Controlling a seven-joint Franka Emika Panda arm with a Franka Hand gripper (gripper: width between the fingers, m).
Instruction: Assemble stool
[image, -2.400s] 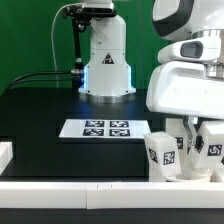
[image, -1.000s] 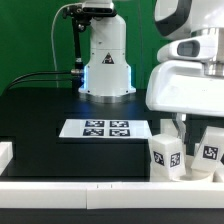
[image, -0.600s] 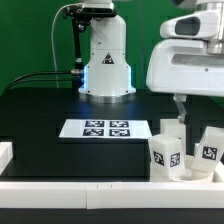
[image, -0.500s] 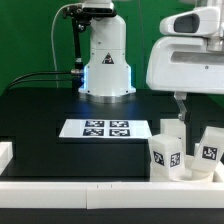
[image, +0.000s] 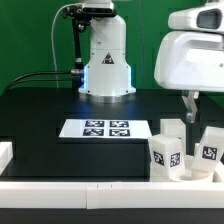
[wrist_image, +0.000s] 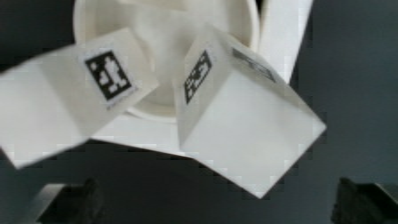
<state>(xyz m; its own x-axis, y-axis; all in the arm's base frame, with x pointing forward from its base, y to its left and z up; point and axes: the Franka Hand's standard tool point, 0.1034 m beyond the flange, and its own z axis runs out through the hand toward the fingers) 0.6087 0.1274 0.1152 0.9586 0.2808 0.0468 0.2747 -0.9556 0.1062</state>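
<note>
Wrist view gives you the stool parts from above: two chunky white plastic legs (wrist_image: 107, 95) (wrist_image: 240, 110), each with a square black-and-white tag, standing on the round flat seat (wrist_image: 169, 30). Your gripper (wrist_image: 217, 200) shows as two dark fingertips (wrist_image: 63, 200) set wide apart with nothing between them, clear of the legs.

On the exterior view you see those legs (image: 165, 155) (image: 211, 150) at the near right of the black table (image: 40, 115), just behind a long white rail (image: 90, 190); the seat shows under them. The marker board (image: 105, 129) lies flat at the table's middle, left of the legs. Behind it stands the arm's glossy white base (image: 105, 60) against a green backdrop (image: 30, 35).
</note>
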